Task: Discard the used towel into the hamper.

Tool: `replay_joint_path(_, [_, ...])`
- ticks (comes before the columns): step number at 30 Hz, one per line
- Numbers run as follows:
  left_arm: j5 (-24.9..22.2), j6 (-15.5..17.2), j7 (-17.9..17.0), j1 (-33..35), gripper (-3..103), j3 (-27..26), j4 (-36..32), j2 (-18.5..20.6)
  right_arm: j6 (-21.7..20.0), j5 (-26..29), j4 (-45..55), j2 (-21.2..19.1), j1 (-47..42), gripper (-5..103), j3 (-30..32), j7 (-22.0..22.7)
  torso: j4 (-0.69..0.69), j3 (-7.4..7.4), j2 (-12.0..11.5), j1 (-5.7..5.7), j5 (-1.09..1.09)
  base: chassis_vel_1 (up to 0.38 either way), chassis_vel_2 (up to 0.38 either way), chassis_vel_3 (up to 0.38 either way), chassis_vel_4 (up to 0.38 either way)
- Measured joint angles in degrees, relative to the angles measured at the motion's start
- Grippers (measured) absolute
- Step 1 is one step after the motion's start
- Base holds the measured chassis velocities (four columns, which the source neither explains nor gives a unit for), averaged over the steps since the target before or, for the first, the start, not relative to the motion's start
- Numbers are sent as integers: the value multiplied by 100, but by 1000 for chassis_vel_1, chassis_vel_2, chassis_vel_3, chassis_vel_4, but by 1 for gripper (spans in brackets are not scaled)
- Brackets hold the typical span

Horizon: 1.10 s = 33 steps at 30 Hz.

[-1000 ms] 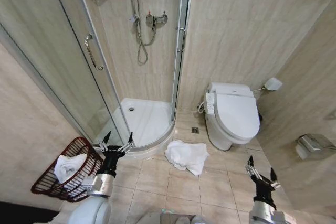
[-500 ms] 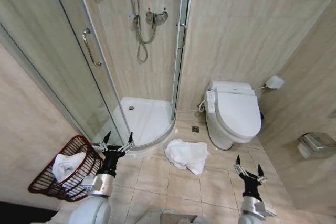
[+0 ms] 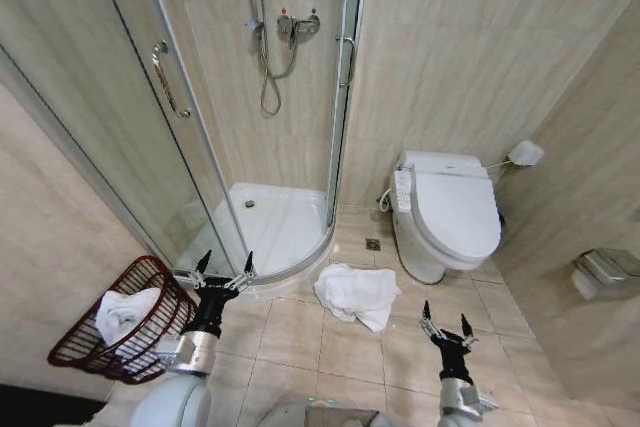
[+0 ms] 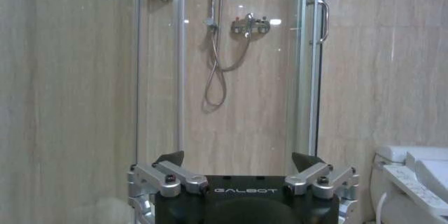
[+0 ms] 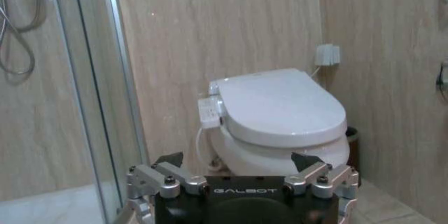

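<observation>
- left gripper (image 3: 224, 265): black pointed fingertips on silver metal finger links, black wrist, silver-grey cylindrical forearm
- right gripper (image 3: 443, 311): same build, black tips, silver collar below
- wrist views: black gripper body with white "GALBOT" lettering, silver knuckle brackets with dark screws
- white rounded torso shell at head view's lower edge

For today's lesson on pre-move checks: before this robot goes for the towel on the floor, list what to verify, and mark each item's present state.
1. Towel lies free on the floor tiles: ok.
2. Right gripper open, empty: ok.
3. Left gripper open, empty: ok.
4. Hamper upright, mouth unobstructed: ok.
5. Room left in the hamper beside the white cloth inside: ok.
6. Towel within reach from here: cannot tell.
</observation>
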Motion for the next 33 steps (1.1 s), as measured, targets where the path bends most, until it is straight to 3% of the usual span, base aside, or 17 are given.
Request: replay_joint_path(33, [0,0,0,0,100,0,0,0,527,-30,-475,0,-118,100,-48,-78,0,-476,-811,-339,0,-13,13,11,-14])
